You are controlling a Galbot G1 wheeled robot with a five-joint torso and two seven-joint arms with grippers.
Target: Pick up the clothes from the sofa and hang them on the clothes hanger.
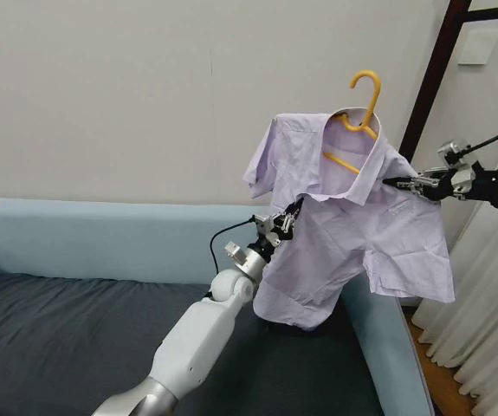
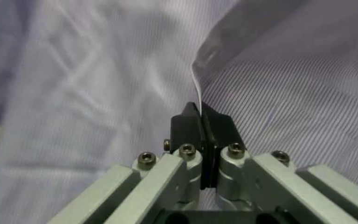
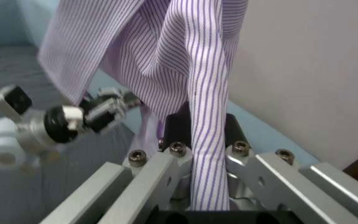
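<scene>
A lilac striped shirt (image 1: pixel 352 234) hangs in the air above the sofa's right end, draped over a yellow hanger (image 1: pixel 363 113) whose hook sticks up above the collar. My left gripper (image 1: pixel 285 224) is shut on the shirt's front edge (image 2: pixel 199 93) at mid height. My right gripper (image 1: pixel 396 184) comes in from the right and is shut on a fold of the shirt (image 3: pixel 205 116) near the shoulder. The left gripper (image 3: pixel 107 109) also appears farther off in the right wrist view.
A pale blue sofa (image 1: pixel 75 238) with a dark seat cushion (image 1: pixel 67 347) spans the lower part of the head view. A dark wooden rack post (image 1: pixel 435 74) rises at the right, with white curtains (image 1: pixel 491 321) beside it. A plain wall stands behind.
</scene>
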